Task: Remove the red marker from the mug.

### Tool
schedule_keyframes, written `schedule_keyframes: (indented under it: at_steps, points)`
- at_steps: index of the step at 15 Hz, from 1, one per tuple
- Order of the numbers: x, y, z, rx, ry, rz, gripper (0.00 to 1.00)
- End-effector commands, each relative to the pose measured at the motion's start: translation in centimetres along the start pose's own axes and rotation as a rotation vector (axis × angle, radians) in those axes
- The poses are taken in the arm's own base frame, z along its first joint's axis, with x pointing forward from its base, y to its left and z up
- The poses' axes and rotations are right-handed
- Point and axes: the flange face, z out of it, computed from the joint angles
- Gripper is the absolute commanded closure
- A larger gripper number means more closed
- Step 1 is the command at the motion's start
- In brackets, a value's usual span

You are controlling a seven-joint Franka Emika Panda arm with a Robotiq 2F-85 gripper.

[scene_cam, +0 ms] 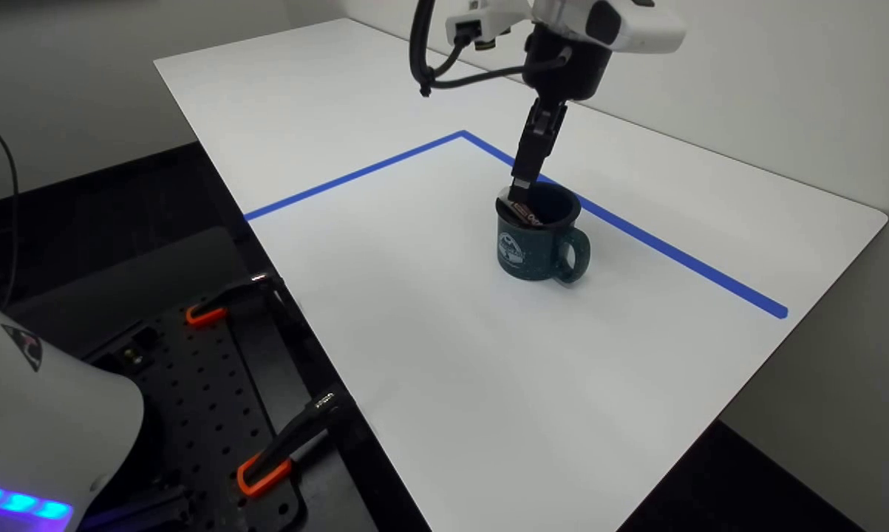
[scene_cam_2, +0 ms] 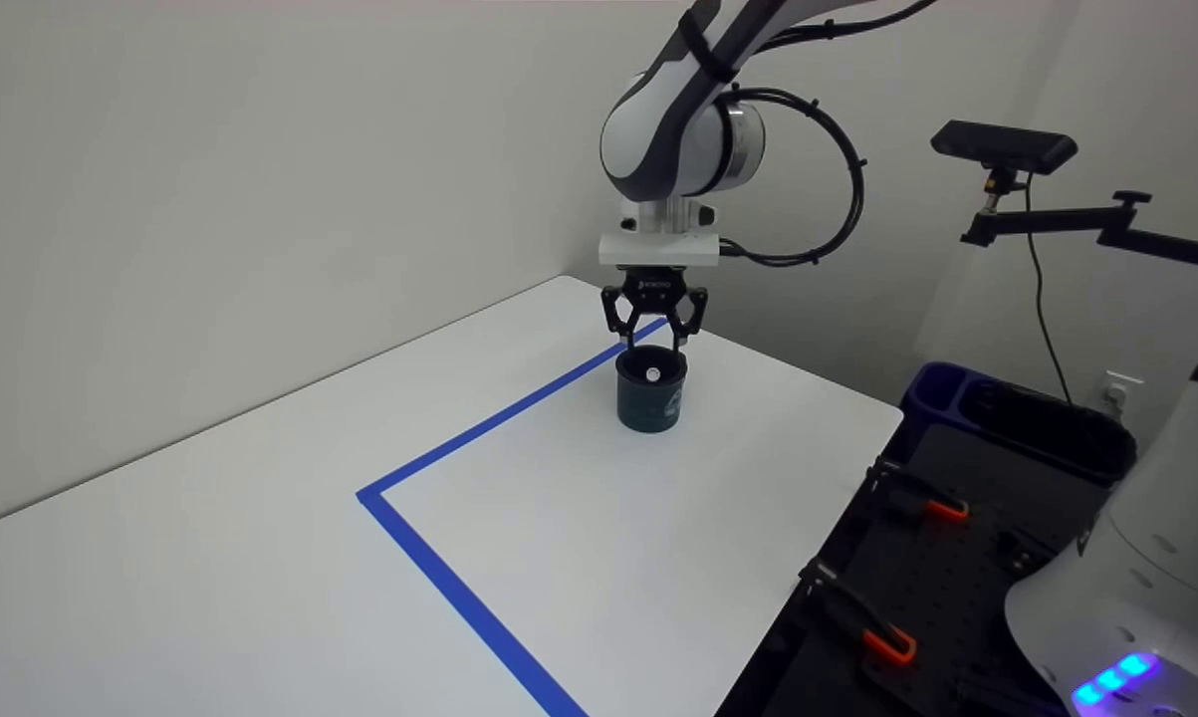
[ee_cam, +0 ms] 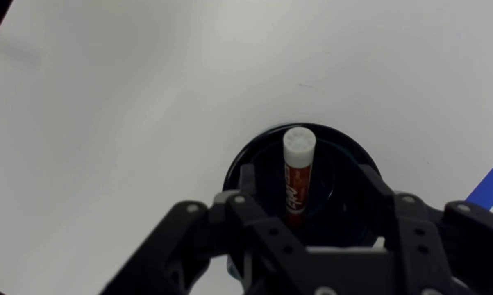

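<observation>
The dark blue-green mug (scene_cam: 536,255) stands upright on the white table; it also shows in an exterior view (scene_cam_2: 646,410) and the wrist view (ee_cam: 266,137). The red marker (ee_cam: 298,180) stands tilted inside it, white end up, its lower end hidden. Its white end shows in an exterior view (scene_cam_2: 653,374), and its printed side in an exterior view (scene_cam: 527,214). My gripper (scene_cam_2: 653,348) points down with its fingertips at the mug's mouth. In the wrist view, the gripper (ee_cam: 305,170) is open, fingers on either side of the marker with gaps, the left finger nearer.
Blue tape (scene_cam: 680,255) runs on the table (scene_cam: 444,332) close beside the mug. The mug's handle (scene_cam: 577,255) sticks out at one side. Orange-tipped clamps (scene_cam: 263,473) hold the table edge near the robot base (scene_cam: 45,414). A dark blue bin (scene_cam_2: 932,388) stands beyond the table.
</observation>
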Motion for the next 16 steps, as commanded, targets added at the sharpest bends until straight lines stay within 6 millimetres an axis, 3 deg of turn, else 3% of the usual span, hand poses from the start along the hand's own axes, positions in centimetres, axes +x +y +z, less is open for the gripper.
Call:
schedule_keyframes:
  at_steps: [1,3,8,9,13,16]
  points:
    - [0.5,-0.4,0.3,0.013,-0.006,0.032,0.39]
    - [0.8,-0.5,0.6,0.014,-0.011,0.038,0.41]
    - [1.4,-0.6,1.0,0.01,-0.012,0.046,0.63]
    - [1.5,-0.7,1.0,0.009,-0.014,0.046,0.58]
    - [2.1,-1.1,1.7,0.006,-0.027,0.046,0.58]
    - [2.5,-1.2,2.2,0.006,-0.037,0.055,0.69]
